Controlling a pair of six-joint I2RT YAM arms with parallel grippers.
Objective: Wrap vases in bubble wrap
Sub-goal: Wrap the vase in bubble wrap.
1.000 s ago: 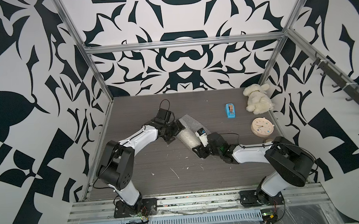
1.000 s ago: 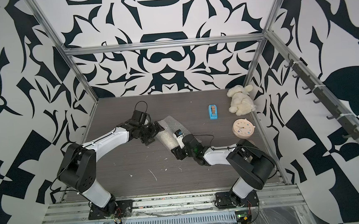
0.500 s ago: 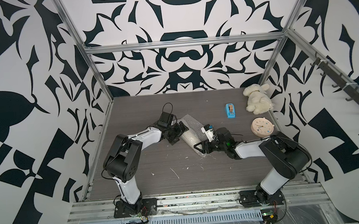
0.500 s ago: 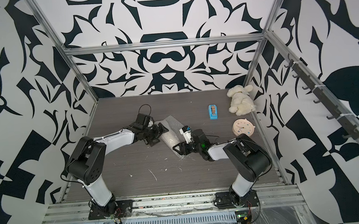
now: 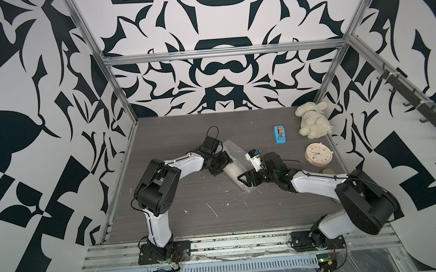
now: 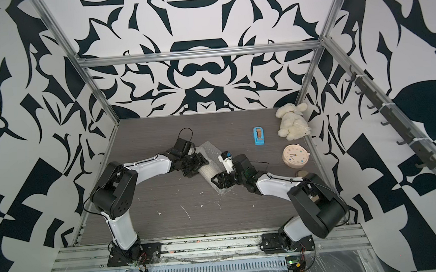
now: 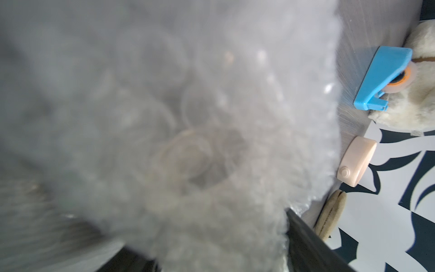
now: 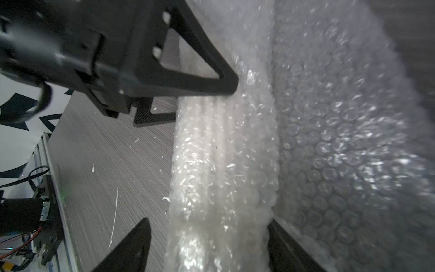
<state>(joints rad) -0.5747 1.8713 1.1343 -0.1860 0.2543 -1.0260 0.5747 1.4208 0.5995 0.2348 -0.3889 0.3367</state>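
Beware first of the loose bubble wrap: no tape visible on it anywhere, so likely to spring open on letting go, most of all at the near end of the roll. Beware also of rolling: round, lying on its side on the tabletop with the white vase inside, and free to turn away under a sideways push. Further off, risk of squeezing too hard at the far end, or of dragging the wrap off the vase by pulling only the plastic. Farthest, near the back and side walls, see the blue tape holder, the clock and the soft toy, all well apart from the roll; to reach for tape, necessary to leave the roll to one claw only. Now to the right claw, the nearer: spread wide, astride the roll, with one finger clear of it and the other against the wrap, holding nothing. Then the left claw, beyond: fingers apart on both sides of the far end, tips at the wrap; cannot tell whether pinching or only touching.
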